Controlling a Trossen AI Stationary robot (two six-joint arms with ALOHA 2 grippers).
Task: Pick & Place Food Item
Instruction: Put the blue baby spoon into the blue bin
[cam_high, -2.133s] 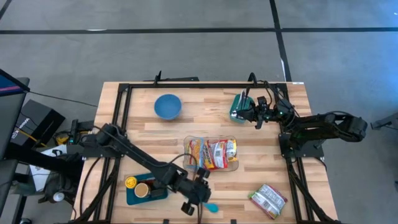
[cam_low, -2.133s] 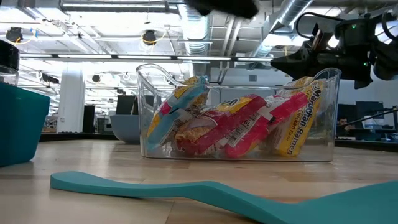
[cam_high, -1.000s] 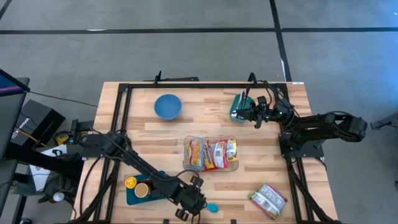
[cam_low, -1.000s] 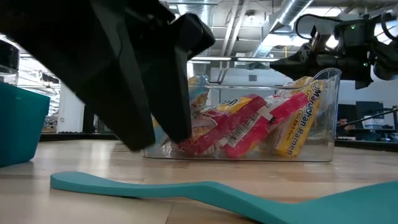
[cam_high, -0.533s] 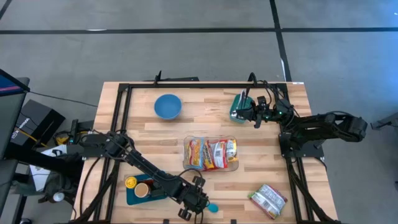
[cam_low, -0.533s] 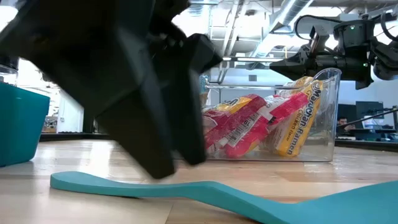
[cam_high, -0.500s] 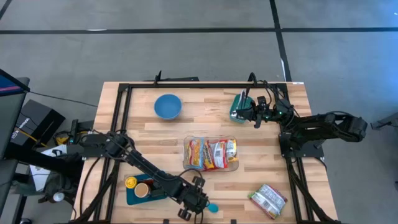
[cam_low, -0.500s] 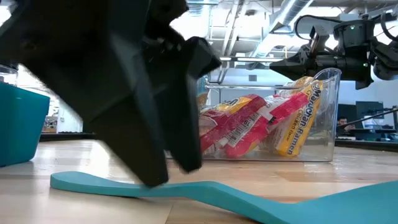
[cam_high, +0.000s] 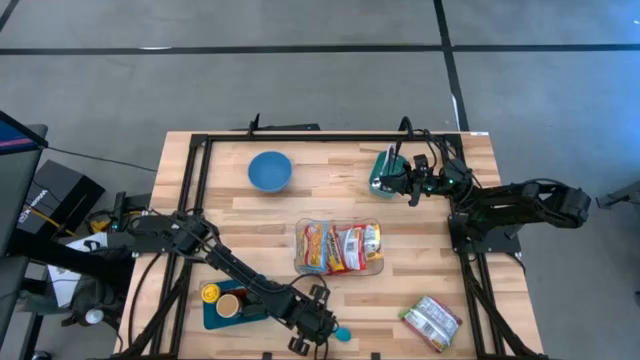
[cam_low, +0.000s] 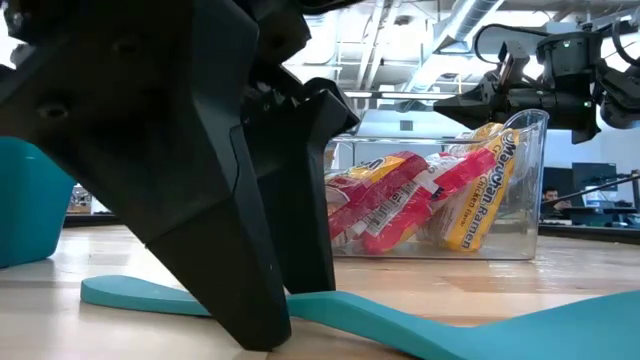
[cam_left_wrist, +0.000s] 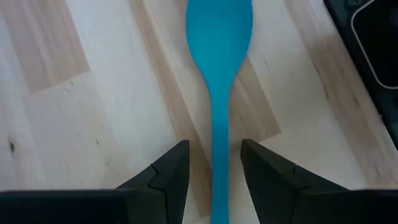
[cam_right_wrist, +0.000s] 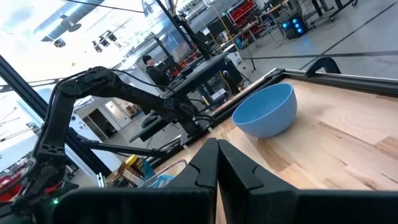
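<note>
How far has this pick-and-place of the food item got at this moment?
Done: nothing visibly placed. Ramen packs sit in the clear bin; one packet lies loose near the table's front right. In hand: the left gripper is down on the table, fingers open either side of the teal spatula handle, not closed on it. Left: the grasp, lift and placement. The right gripper waits shut by the teal container.

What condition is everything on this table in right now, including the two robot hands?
Left end effector: open, fingers straddling the spatula handle.
Teal spatula: lying flat on the table, not lifted.
Right end effector: shut, empty, parked at the far right.
Clear bin: upright, packed with ramen packets.
Blue bowl: upright, looks empty.
Loose packet: lying flat.
</note>
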